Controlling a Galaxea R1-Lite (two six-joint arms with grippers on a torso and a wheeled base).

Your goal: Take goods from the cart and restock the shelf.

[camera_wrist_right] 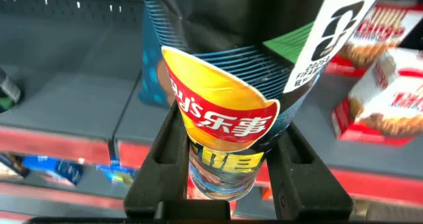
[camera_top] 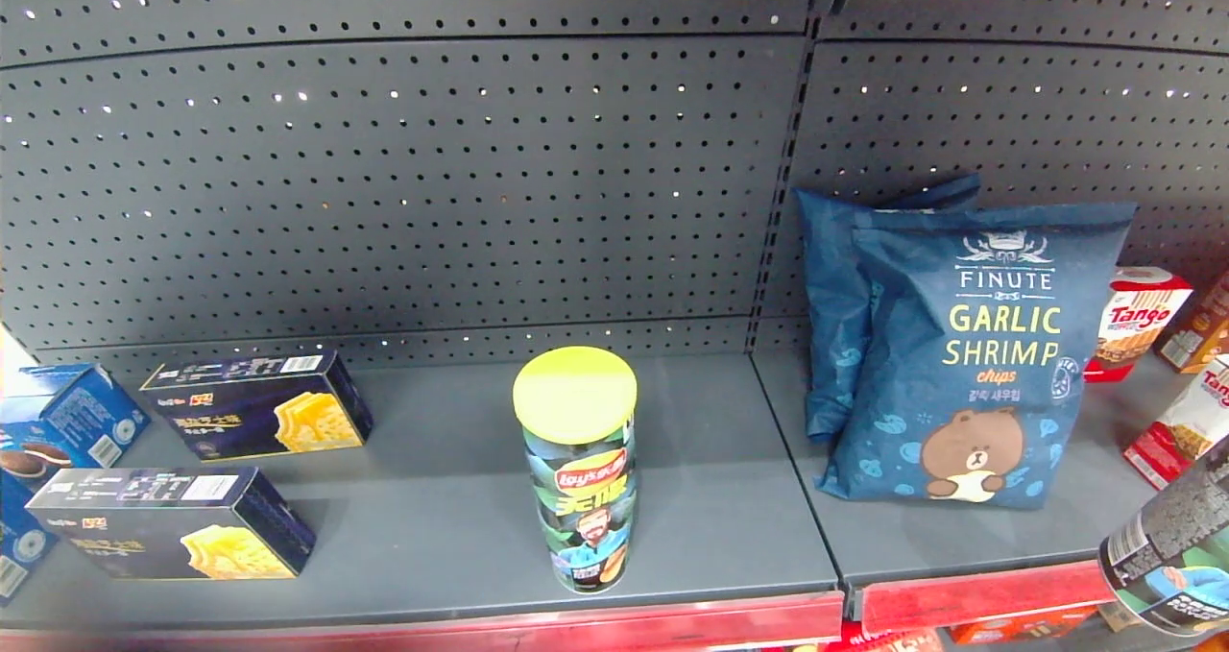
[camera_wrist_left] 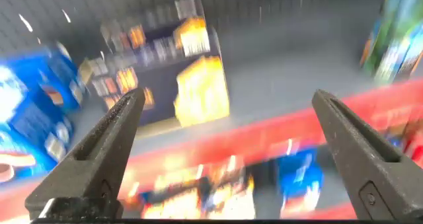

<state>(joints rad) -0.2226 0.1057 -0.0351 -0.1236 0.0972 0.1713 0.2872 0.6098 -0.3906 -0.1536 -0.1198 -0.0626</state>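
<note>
Held chips can (camera_top: 1173, 546) is at the near right edge of the head view, out in front of the red price rail (camera_top: 979, 594) and not yet over the shelf (camera_top: 432, 508). Right gripper (camera_wrist_right: 231, 154) is pinching it across the body, one finger on each side, label facing the wrist camera. Left gripper (camera_wrist_left: 228, 151) is spread wide with nothing in it, hanging off the shelf's near left, facing the dark biscuit boxes (camera_wrist_left: 165, 72).

Step as we read it: get this can onto the shelf, standing.
- Best landing spot is the bare patch between the standing can (camera_top: 576, 470) and the blue chip bags (camera_top: 970, 364), or right behind the standing can to form a row.
- Go over the rail, not through it; the lower end of the can looks like the first thing to catch.
- Square it to vertical before lowering, set the base flat, then let go. A tall narrow can tips if dropped on its edge.
- Keep clear of the bags; they lean on the back panel and would slump if nudged.

Orientation: the held can's long axis is tilted well off upright, the visible end pointing down and left. We can't tell if that end is lid or base. The standing can is vertical, yellow lid up.
</note>
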